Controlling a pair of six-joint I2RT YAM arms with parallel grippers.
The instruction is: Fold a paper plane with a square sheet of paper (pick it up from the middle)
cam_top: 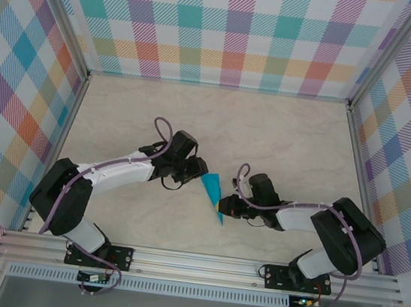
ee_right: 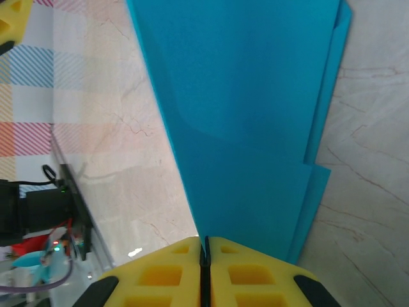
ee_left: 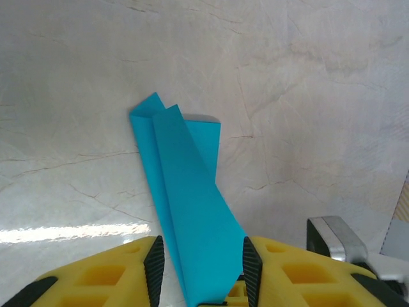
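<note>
The paper plane [cam_top: 213,188], a narrow teal dart, sat near the middle of the marble-patterned table [cam_top: 284,133], a little toward its near edge. At the dart's near end, the right gripper [ee_right: 204,246] was clenched on the paper. Farther back, the left gripper [ee_left: 201,256] stood released, its fingers [ee_left: 154,268] spread above the paper.

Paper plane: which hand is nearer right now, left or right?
Right. The right hand is shut on the paper plane's pointed end, so it touches it. The left hand is open above the paper, fingers apart; contact there is unclear.
</note>
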